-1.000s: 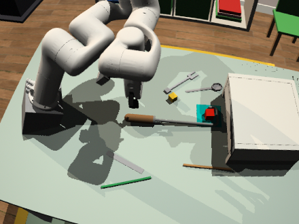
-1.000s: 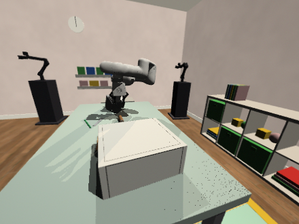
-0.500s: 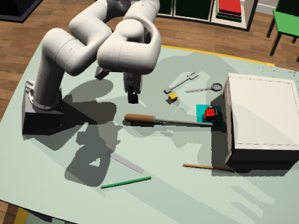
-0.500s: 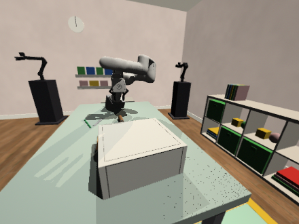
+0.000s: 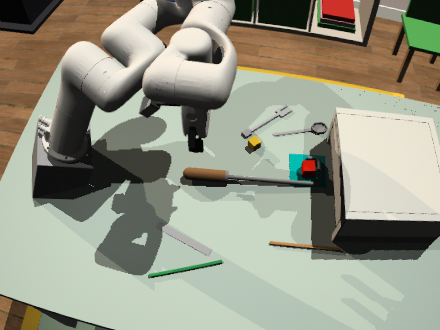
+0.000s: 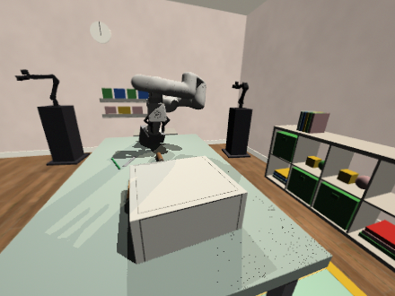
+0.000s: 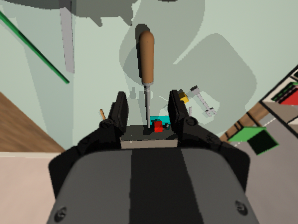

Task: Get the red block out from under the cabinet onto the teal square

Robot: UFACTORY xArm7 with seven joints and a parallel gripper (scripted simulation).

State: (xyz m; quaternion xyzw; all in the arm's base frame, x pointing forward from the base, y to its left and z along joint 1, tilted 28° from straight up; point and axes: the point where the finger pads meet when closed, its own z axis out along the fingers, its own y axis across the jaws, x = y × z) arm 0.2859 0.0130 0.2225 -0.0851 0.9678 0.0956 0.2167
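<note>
The red block [image 5: 308,166] sits on the teal square, just left of the white cabinet [image 5: 387,174]; it also shows small in the wrist view [image 7: 158,126]. A tool with a brown wooden handle [image 5: 205,175] and a thin metal shaft [image 5: 270,180] lies on the table, its tip next to the block. My gripper [image 5: 195,144] hangs above the table behind the handle, apart from it. Its fingers are open and hold nothing. In the exterior view the cabinet [image 6: 184,202] hides the block and the square.
A yellow cube [image 5: 254,143], a grey wrench [image 5: 267,120] and a ring-ended tool [image 5: 303,130] lie behind the shaft. A grey bar [image 5: 186,238], a green rod [image 5: 185,268] and a brown stick [image 5: 303,245] lie nearer the front.
</note>
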